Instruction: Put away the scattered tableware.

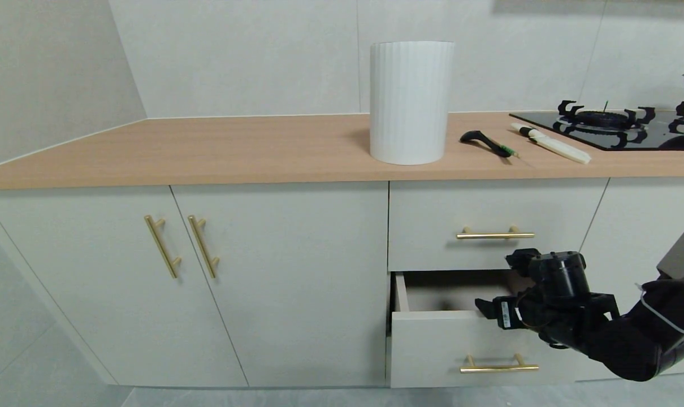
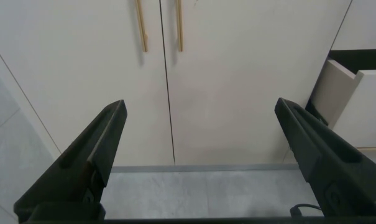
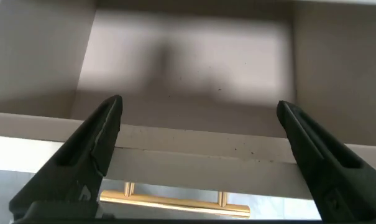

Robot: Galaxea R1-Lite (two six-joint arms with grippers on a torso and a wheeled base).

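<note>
My right tool (image 3: 200, 155) is spread wide and empty at the lip of the partly open pale lower drawer (image 1: 449, 339). My left tool (image 2: 200, 162) is wide open too, and empty. The black-handled, green-tipped utensil (image 1: 487, 143) and the long white utensil (image 1: 551, 144) lie flat on the wooden worktop (image 1: 234, 150). Risks, as I judge them: thin handles slipping from my pinch, or a piece striking the narrow drawer gap

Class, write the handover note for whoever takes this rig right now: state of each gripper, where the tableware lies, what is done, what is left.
Left gripper: open, holding nothing, low in front of the double cabinet doors.
Right gripper: open, holding nothing, at the lower drawer opening.
Tableware: black-handled utensil and white utensil lie on the countertop, between the white ribbed container and the cooktop.
Done: lower drawer is open.
Left: both utensils into the drawer, then probably shut it.
</note>
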